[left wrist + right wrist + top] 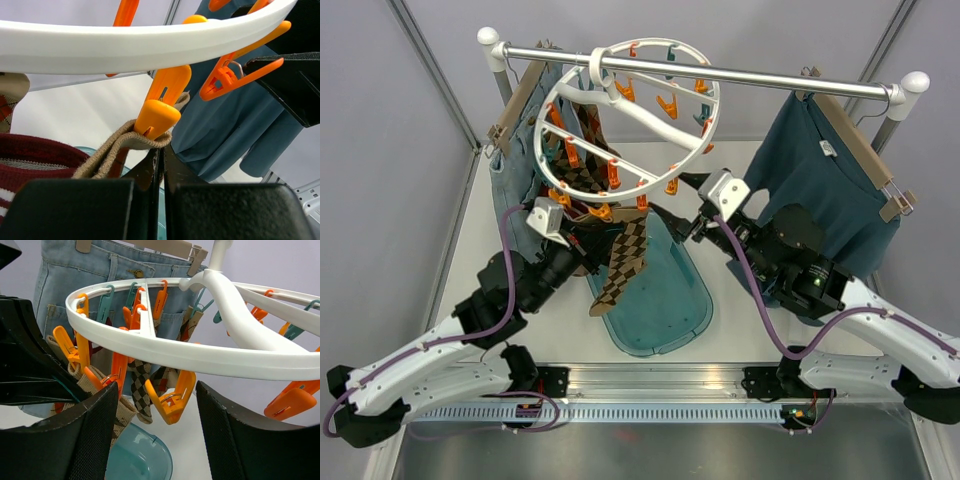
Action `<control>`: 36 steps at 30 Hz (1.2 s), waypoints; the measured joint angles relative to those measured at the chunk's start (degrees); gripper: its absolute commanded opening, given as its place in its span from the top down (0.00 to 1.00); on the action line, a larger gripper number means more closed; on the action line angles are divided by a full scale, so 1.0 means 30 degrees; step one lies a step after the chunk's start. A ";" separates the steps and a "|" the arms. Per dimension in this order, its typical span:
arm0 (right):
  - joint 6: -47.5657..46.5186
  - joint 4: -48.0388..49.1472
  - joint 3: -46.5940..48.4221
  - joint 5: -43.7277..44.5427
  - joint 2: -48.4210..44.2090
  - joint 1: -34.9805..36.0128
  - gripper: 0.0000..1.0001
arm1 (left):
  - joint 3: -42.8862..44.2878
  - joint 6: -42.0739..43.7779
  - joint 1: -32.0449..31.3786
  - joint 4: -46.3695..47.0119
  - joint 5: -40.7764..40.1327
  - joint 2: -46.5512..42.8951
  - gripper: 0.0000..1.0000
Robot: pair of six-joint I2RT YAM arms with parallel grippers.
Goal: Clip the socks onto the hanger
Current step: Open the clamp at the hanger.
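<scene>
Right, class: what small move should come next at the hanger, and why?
Probably close the right gripper on the empty orange clip between its open fingers, squeezing it open. The left gripper, shut, sits just below the sock cuff, which a neighbouring clip already seems to bite, so this clip looks next to load.

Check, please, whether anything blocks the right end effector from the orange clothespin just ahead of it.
Nothing visible does: the orange clothespin hangs from the hanger, in the gap ahead of the open right end effector.
</scene>
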 measured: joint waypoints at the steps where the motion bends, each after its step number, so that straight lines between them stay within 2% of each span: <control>1: -0.0051 0.0000 0.0015 0.0000 0.0007 -0.0015 0.33 | 0.0000 0.0007 0.0000 -0.0007 -0.0051 -0.0015 0.98; 4: -0.0189 0.0036 0.0109 -0.0007 0.0007 -0.0087 0.35 | 0.0029 0.0029 0.0000 -0.0087 -0.0168 -0.0066 0.98; 9: -0.0342 0.0146 0.0299 -0.0066 0.0007 -0.0255 0.45 | 0.0175 0.0160 0.0000 -0.0219 -0.0233 -0.0102 0.98; 12: -0.0364 0.0117 0.0459 -0.0291 0.0022 -0.0335 0.57 | 0.0219 0.0204 0.0000 -0.0255 -0.0255 -0.0117 0.98; 19: -0.0182 0.0131 0.0816 -0.0925 0.0168 -0.0415 0.71 | 0.0248 0.0226 0.0000 -0.0270 -0.0379 -0.0160 0.98; 23: 0.0168 -0.0051 0.0947 -0.1239 0.0270 -0.0415 0.90 | 0.0248 0.0291 0.0000 -0.0372 -0.0379 -0.0204 0.98; 24: 0.0277 -0.0138 0.1042 -0.1326 0.0342 -0.0415 1.00 | 0.0248 0.0321 0.0000 -0.0408 -0.0364 -0.0240 0.98; 30: 0.1370 -0.0430 0.1486 -0.1647 0.0794 -0.0415 1.00 | 0.0189 0.0554 0.0000 -0.0430 0.0823 -0.0925 0.98; 36: 0.2929 -0.1151 0.2069 -0.2266 0.1406 -0.0415 1.00 | -0.0474 0.1027 0.0000 -0.0393 0.4189 -0.1982 0.98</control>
